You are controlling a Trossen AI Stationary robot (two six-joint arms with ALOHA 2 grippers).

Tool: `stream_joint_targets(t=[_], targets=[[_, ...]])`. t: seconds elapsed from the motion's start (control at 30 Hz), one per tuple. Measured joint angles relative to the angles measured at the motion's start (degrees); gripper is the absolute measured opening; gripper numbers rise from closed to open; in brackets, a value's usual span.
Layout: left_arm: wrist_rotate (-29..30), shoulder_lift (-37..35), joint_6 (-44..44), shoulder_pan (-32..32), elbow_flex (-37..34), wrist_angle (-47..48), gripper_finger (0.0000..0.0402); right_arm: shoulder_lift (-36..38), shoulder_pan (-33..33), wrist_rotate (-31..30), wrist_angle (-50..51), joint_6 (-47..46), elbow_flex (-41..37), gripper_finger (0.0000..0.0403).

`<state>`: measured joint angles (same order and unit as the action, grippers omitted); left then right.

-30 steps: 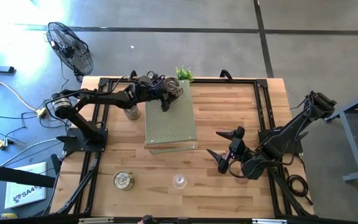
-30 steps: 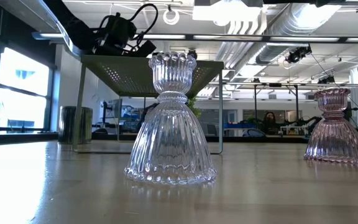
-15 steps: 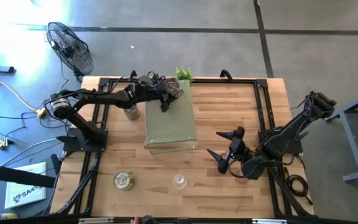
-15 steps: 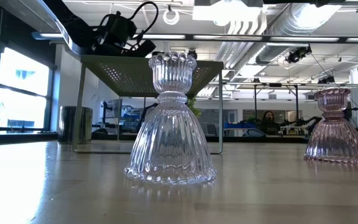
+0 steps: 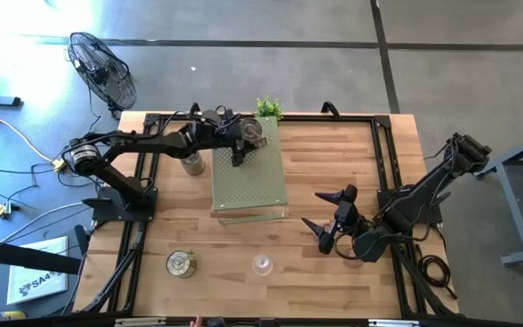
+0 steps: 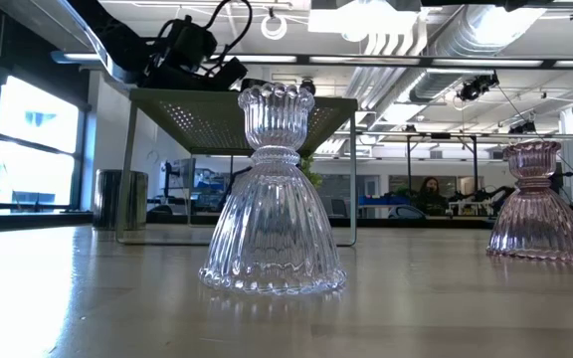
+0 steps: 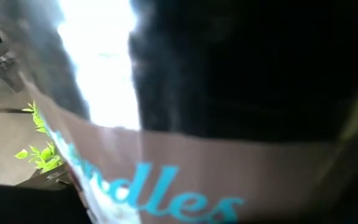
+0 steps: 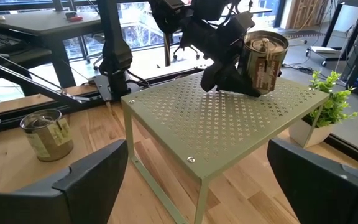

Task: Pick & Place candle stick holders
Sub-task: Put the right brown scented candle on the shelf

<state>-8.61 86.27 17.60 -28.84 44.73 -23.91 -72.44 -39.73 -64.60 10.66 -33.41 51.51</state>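
My left gripper (image 5: 251,136) is shut on a dull metal candle stick holder (image 8: 264,58) at the far end of the pale green perforated board (image 5: 249,177). Whether the holder's base touches the board, I cannot tell. A second metal holder (image 5: 192,163) stands on the table left of the board, and a third (image 5: 181,263) stands near the front left. The clear glass holder (image 5: 261,264) stands near the front edge, and a pink glass one (image 6: 538,204) stands to its right. My right gripper (image 5: 313,209) hangs open right of the board, with nothing between its fingers. My left gripper pinches the metal holder's round side wall (image 8: 248,65) between its two fingers (image 8: 229,74). The fingers come nearly level from the table's left side. The holder stands close to upright, its open top up, over the board's far end.
A small green plant (image 5: 268,108) stands just beyond the board's far edge, close to the held holder. Black frame rails (image 5: 384,163) run along the table's sides. A fan (image 5: 103,68) stands on the floor at the far left. Bare wood lies between the board and my right arm.
My left gripper has rolled a little about its own pointing line, turning the metal holder with it, and has stayed in place over the board's far end. My right arm has kept still.
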Motion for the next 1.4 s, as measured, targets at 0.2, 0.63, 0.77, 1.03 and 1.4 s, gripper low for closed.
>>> stream_joint_targets(t=[0.2, 0.63, 0.77, 1.03, 1.4], targets=[[2.1, 0.1, -4.8, 0.0, 1.1, 0.9, 0.0361, 0.0, 0.0, 0.0, -0.2, 0.0, 0.0, 0.0378], [3.2, 0.1, -4.4, 0.0, 1.2, 0.8, 0.0361, 0.0, 0.0, 1.3, -0.2, 0.8, 0.0, 0.0379], [2.9, 0.1, -4.6, 0.0, 1.3, 0.8, 0.0361, 0.0, 0.0, 6.6, -0.2, 0.9, 0.0, 0.0380], [1.7, 0.1, -4.5, 0.0, 1.3, 0.7, 0.0361, 0.0, 0.0, 23.3, -0.2, 0.8, 0.0, 0.0382], [1.7, 0.1, -4.6, 0.0, 1.3, 0.6, 0.0361, 0.0, 0.0, 44.9, -0.2, 0.8, 0.0, 0.0379]])
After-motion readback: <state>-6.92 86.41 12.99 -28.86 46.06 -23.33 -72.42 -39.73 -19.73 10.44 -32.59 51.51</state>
